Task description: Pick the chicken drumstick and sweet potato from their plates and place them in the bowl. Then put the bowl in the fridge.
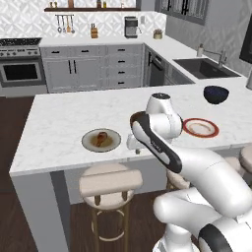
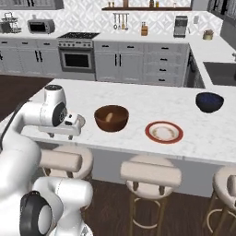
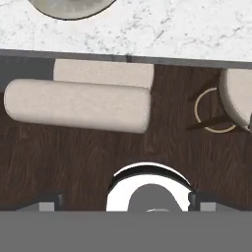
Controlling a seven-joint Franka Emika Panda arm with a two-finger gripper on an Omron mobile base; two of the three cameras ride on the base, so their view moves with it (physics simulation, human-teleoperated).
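The gripper (image 2: 62, 134) was seen over the front edge of the white marble counter (image 1: 59, 123), pointed down, with its jaws spread wide and nothing held between them. The chicken drumstick (image 1: 101, 137) was found lying on the grey-beige plate (image 1: 113, 143) near the front edge, while the wooden bowl (image 2: 111, 118), with a pale tan piece that could be the sweet potato (image 2: 109, 117) lying inside, was set just beside the emptied orange-rimmed plate (image 2: 164, 132). A dark blue bowl (image 2: 209, 102) was placed toward the counter's right end, and padded stools (image 2: 150, 174) were lined up below the front edge.
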